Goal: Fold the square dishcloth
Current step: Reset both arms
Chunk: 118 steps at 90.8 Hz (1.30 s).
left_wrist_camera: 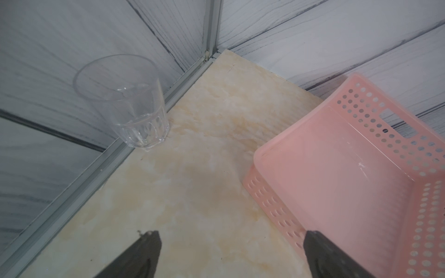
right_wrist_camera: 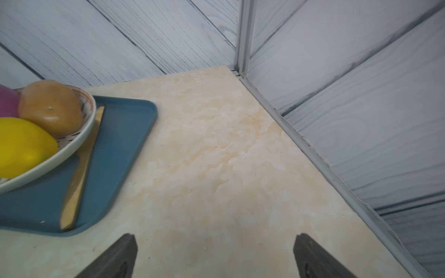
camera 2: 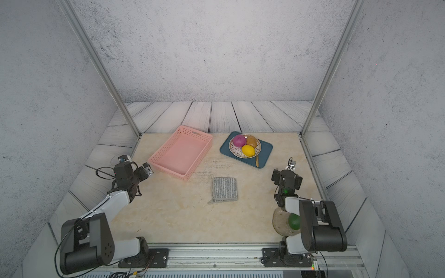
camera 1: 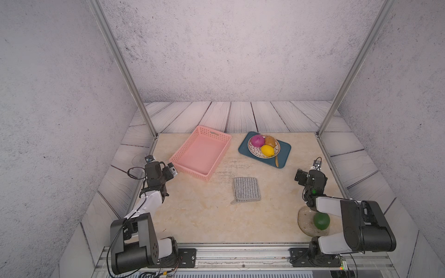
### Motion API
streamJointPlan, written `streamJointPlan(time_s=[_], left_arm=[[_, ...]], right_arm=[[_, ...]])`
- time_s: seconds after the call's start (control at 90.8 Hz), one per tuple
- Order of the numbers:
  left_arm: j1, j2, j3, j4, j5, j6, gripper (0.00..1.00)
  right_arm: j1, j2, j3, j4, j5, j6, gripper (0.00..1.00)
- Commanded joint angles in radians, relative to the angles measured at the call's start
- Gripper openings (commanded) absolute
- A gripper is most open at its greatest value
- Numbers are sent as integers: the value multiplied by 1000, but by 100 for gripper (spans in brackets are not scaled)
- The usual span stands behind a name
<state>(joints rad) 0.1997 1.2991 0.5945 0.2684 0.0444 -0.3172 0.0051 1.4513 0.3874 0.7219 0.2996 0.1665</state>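
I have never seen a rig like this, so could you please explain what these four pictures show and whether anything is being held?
The robot is a left arm and a right arm, bolted at the near edge of a table. Both top views look down from two overhead cameras. The other two pictures come from wrist cameras, showing the left gripper and right gripper, both open and empty. On the table lie the square dishcloth, untouched between the arms, a pink basket, a blue tray carrying a bowl of produce and a wooden knife, a clear glass, and a round mat with a green fruit.
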Motion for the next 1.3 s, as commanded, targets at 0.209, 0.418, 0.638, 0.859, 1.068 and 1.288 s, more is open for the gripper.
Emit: streamJointPlan(time_s=[0.209,0.418,0.638,0.859,1.068,1.288], left_arm=[[-170,58,-55,237,-48,286,100],[-204,111,-60,273,-10,351,100],[-204,214,-120,455,-40,338,100],[-198,232,-123,472,-126,287,100],[-198,232,-124,476,-126,287,100],[-200,232,-129,485,-167,273,100]], right_arm=[[-2,63,28,59,-123,-53,99],[-3,63,32,52,-122,-54,99],[-1,63,33,50,-122,-55,99],[-2,63,34,48,-122,-54,99],[-1,66,42,35,-126,-61,99],[-2,65,42,35,-127,-60,99]])
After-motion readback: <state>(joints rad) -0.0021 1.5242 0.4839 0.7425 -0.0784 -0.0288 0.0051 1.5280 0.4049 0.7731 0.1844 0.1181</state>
